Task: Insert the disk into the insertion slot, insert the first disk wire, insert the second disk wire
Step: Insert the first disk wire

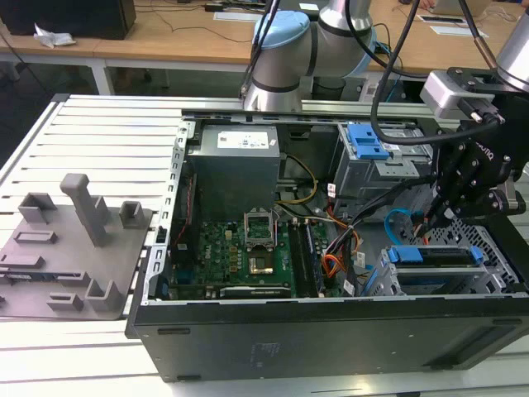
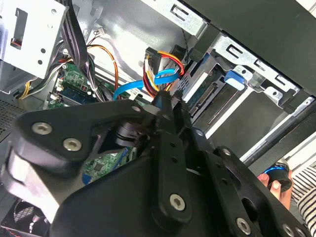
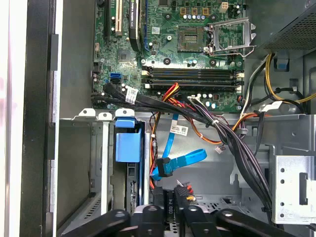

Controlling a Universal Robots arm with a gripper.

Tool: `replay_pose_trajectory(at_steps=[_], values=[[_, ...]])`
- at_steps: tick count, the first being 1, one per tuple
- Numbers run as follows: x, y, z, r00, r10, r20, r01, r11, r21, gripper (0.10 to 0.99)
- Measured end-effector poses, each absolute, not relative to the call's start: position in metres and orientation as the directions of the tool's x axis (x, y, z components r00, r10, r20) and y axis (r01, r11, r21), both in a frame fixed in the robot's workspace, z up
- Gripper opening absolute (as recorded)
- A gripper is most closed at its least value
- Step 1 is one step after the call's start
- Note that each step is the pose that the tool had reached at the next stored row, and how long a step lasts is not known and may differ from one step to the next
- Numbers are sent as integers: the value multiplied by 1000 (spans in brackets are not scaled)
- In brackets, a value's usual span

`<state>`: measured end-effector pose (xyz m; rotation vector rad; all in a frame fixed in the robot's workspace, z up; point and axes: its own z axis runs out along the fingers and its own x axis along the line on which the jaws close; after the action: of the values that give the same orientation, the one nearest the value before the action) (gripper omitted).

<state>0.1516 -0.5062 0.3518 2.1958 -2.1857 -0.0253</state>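
You have the disk (image 3: 127, 143) seated in the insertion slot (image 3: 94, 114) — gripper (image 3: 170, 197) pinched almost closed on the plug of the first disk wire (image 3: 183, 190) just beside it; second disk wire (image 3: 185, 159) hangs loose, apparently not yet plugged in.

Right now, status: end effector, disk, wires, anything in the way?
End effector shut on first disk wire plug. Disk seated in insertion slot. Second disk wire looped close by.

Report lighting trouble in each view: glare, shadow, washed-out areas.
Exterior view: even light, though the gripper reads as a dark mass near the disk. Second wrist view: sheet metal glares white behind the black gripper. First wrist view: the table outside the case is washed out.
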Motion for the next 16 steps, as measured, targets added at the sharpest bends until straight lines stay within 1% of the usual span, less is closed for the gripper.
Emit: replay_pose_trajectory(at_steps=[1,9,16], values=[[152,-506,352,5,-1000,19,-999,-4,42,169],[152,-507,352,5,-1000,20,-999,-4,42,169],[152,-528,352,5,-1000,19,-999,-4,42,169]])
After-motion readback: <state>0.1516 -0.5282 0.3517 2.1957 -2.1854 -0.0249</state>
